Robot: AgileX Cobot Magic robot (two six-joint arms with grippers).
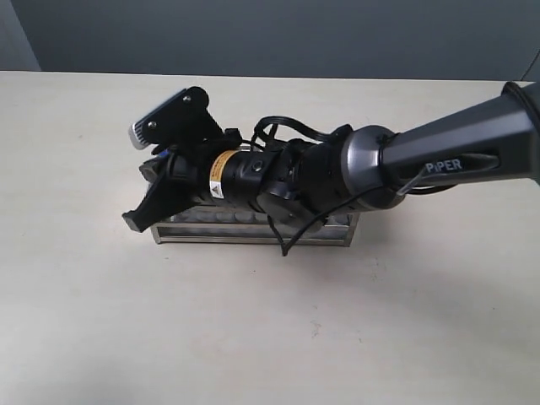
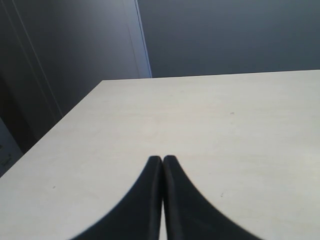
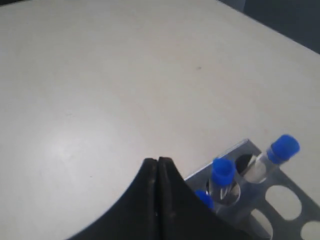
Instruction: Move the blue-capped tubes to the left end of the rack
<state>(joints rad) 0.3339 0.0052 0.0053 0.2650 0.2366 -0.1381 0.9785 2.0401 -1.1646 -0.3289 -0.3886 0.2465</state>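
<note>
The steel rack (image 1: 253,237) lies on the table, largely hidden under my right arm in the exterior view. My right gripper (image 1: 137,219) reaches across to the rack's left end, shut with nothing between its fingers. In the right wrist view the shut right gripper (image 3: 158,161) hangs just beside a corner of the rack (image 3: 253,193). Three blue-capped tubes stand in holes there: one (image 3: 223,169) nearest the corner, one (image 3: 283,147) a hole further along, and one (image 3: 204,198) half hidden behind a finger. My left gripper (image 2: 162,158) is shut and empty over bare table, away from the rack.
The pale table (image 1: 253,337) stretches wide on all sides of the rack. A grey wall (image 1: 270,34) runs behind the far edge. In the left wrist view the table's corner edge (image 2: 80,105) drops off beside a dark wall.
</note>
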